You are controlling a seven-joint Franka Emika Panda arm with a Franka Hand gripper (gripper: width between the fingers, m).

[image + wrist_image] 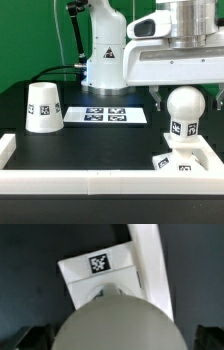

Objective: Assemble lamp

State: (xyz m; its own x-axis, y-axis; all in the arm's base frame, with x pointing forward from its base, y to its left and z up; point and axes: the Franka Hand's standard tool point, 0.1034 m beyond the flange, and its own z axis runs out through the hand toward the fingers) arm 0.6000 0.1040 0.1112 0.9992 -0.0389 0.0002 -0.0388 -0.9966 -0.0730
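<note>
The ball-shaped bulb (185,108) stands upright on the flat square base (178,163), near the front right corner of the white rail. My gripper (188,100) is just above, one finger on each side of the bulb with a gap to each; it is open. In the wrist view the bulb (115,322) fills the foreground between the dark fingers (35,336), and the base (100,269) with its tag lies beyond it against the rail. The tapered shade (43,107) stands on the table at the exterior view's left, apart from the gripper.
The marker board (105,115) lies flat in the middle of the black table. A white rail (70,181) runs along the front and sides; it also shows in the wrist view (150,258). The arm's base (103,55) stands behind.
</note>
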